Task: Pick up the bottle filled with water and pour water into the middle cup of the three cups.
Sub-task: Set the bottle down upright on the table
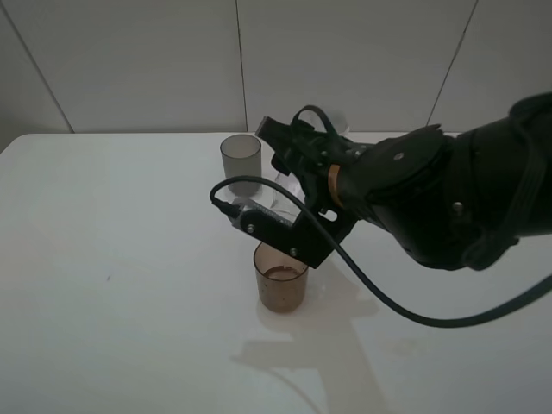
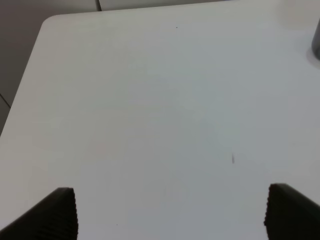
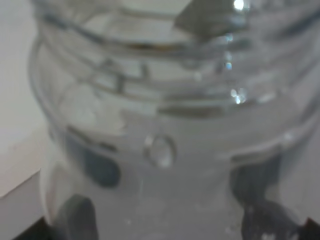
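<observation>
Bottle (image 3: 160,120) threads — right wrist only

table (image 1: 103,259): middle cup (image 1: 280,289) stands near centre | tumbler (image 1: 240,159) behind it, slightly left, well apart | bottle (image 3: 165,125) in right gripper (image 1: 289,159), above table, between both cups | left gripper (image 2: 170,215) over tabletop, well apart from tumbler

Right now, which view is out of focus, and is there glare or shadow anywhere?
Right wrist view: the bottle fills the frame, blurred, with bright glints on its threads. Exterior high view: sharp, faint arm shadow on the table. Left wrist view: evenly lit, no glare.
</observation>
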`<action>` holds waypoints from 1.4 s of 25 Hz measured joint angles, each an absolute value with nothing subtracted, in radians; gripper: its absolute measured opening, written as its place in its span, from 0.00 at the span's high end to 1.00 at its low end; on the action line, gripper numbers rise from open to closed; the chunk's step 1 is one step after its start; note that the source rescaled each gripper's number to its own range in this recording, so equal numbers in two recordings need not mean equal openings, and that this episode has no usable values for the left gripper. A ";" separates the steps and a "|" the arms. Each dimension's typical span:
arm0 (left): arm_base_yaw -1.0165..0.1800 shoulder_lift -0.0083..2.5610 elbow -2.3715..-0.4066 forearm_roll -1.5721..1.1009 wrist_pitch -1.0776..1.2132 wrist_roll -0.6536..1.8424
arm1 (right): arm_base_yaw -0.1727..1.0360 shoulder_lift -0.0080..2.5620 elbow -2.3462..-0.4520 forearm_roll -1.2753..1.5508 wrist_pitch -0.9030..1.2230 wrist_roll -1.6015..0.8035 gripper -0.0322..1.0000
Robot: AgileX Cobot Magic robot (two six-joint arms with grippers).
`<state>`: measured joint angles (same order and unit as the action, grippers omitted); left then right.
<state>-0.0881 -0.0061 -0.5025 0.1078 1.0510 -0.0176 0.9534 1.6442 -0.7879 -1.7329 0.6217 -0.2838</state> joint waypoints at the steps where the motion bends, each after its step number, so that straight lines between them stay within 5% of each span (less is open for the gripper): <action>1: -0.088 -0.006 -0.503 0.108 1.051 -0.018 | 0.953 1.644 -0.788 -1.733 0.622 -0.248 0.97; 9: -0.088 -0.006 -0.503 0.108 1.051 -0.018 | 0.928 1.563 -0.788 -1.454 0.470 -0.178 0.97; 18: -0.088 -0.006 -0.503 0.108 1.051 -0.018 | 0.675 1.452 -0.767 -0.717 0.207 -0.174 0.97; 26: -0.088 -0.006 -0.503 0.108 1.051 -0.018 | 0.475 1.476 -0.517 -0.419 -0.319 -0.174 0.97; 35: -0.088 -0.006 -0.503 0.108 1.051 -0.018 | 0.460 1.741 -0.293 -0.009 -0.989 -0.170 0.97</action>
